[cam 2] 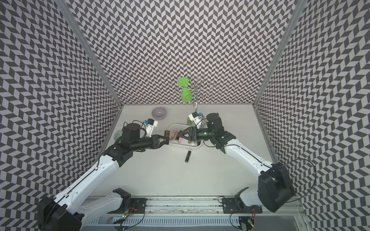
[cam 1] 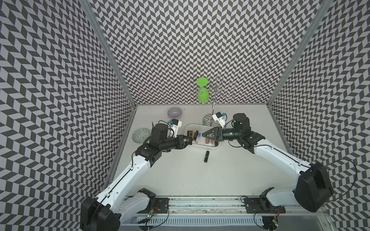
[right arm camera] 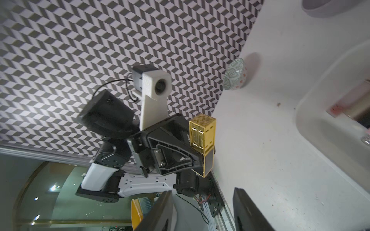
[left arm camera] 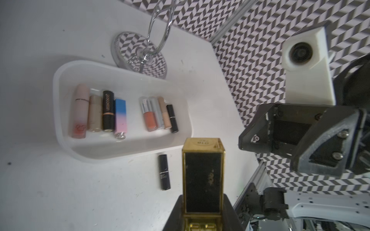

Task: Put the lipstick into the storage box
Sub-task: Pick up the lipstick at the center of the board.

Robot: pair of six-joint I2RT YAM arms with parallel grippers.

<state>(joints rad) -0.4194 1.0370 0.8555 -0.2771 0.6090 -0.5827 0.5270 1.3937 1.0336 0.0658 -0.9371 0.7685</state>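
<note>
My left gripper (cam 1: 187,140) clamps the gold lipstick (left arm camera: 203,176) above the left edge of the storage box (cam 1: 212,148); my right gripper (cam 1: 205,135) hovers over it, jaws parted, empty.

storage box (left arm camera: 56,104): white plastic, glossy smooth walls; gold lipstick (left arm camera: 203,180): shiny gold metallic casing, duller black panels with specks; black lipstick (left arm camera: 164,172): smooth black case, slight sheen; stand base (left arm camera: 126,45): mirror-polished chrome metal; bench (left arm camera: 80,190): matt white, lightly marked
</note>
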